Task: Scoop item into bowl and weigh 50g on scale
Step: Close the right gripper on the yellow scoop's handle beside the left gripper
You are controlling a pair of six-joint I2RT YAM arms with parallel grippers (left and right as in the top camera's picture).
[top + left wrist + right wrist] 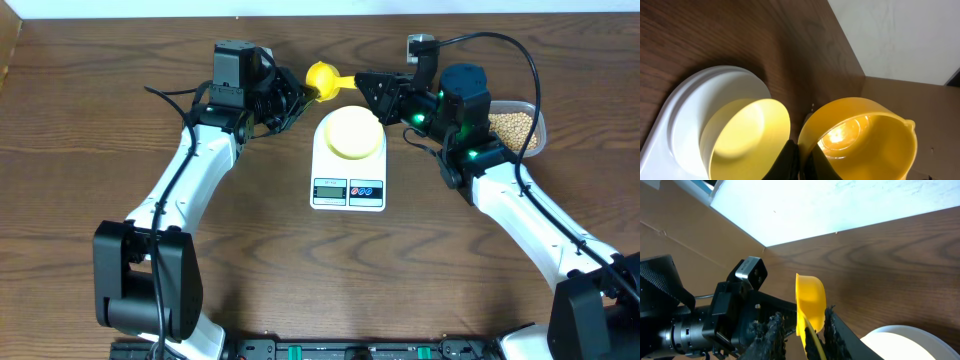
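**Bowl on the scale, both hands at the scoop behind it**

The smooth, round cream bowl [352,132] sits on the white rounded-rectangle scale [348,172], just in front of both hands, with the scale's long axis running front to back and its display edge nearest the robot. The left hand [300,95] is clenched, its tips against the glossy yellow scoop [322,77]. The right hand [362,85] is released, its ribbed fingers [776,330] straddling the handle, which points right. The matte beige beans [515,125] lie in a clear container [540,140] beside the right arm, on the wood-grain worktop [80,150].

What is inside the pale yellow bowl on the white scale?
The pale yellow round bowl looks empty. It covers the top middle of the white digital scale.
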